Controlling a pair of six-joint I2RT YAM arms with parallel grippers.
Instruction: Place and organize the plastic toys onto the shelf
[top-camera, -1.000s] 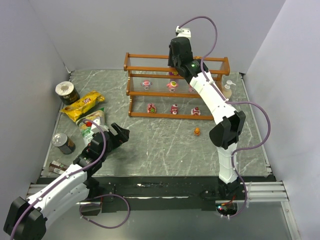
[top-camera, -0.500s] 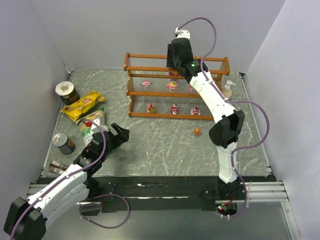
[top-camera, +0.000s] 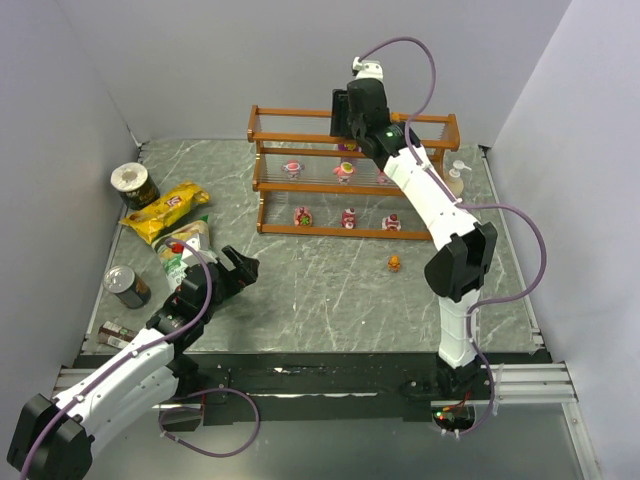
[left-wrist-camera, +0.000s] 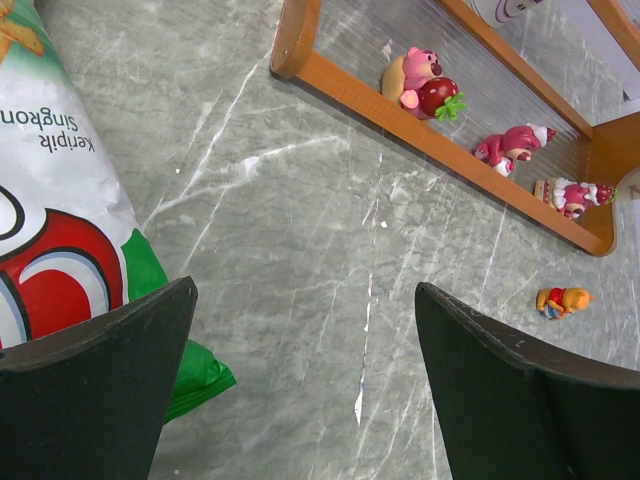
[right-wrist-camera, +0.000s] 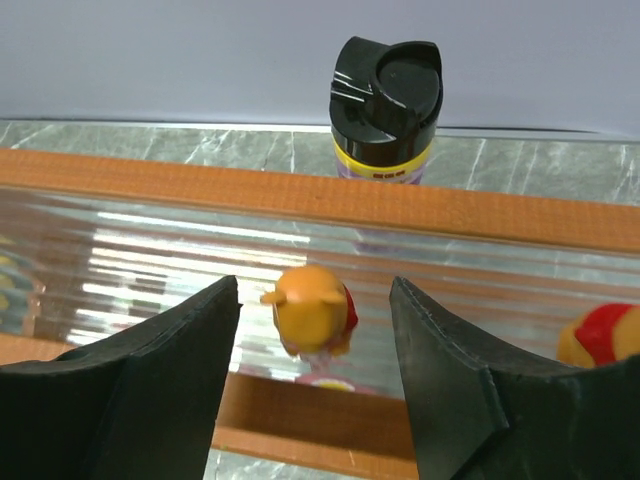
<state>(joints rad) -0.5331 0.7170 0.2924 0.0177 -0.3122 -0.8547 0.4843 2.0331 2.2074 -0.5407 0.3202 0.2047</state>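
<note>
Since a second ago, your right arm (top-camera: 430, 205) has been easing up and back at the shelf (top-camera: 300, 112), its elbow swinging slightly toward the right edge. The left arm (top-camera: 120, 375) has been holding its place.

Nearest you, by the near-left corner, the left gripper (top-camera: 240, 268) is hovering low over the worktop (top-camera: 320, 300) with its jaws spread wide and nothing between them. Its wrist view is showing a red, white and green chip bag (left-wrist-camera: 60, 200) lying right at the left finger.

Farther out, right of the middle, a loose orange toy (top-camera: 395, 263) is lying on the worktop just in front of the shelf's right end. The left wrist view is showing it on its side.

The shelf is standing along the far edge. Three pink toys (top-camera: 349, 218) are sitting in a row on its bottom tier, and the overhead view is showing more of them on the middle tier.

At the top tier the right gripper (right-wrist-camera: 314, 290) is hanging with its jaws wide. Only its wrist view is showing an orange figurine (right-wrist-camera: 312, 312) standing on the clear slats between the fingers, touching neither. That view is also catching a second orange-and-red figurine (right-wrist-camera: 600, 335) at its right border and a black-capped bottle (right-wrist-camera: 386, 95) beyond the shelf.
</note>
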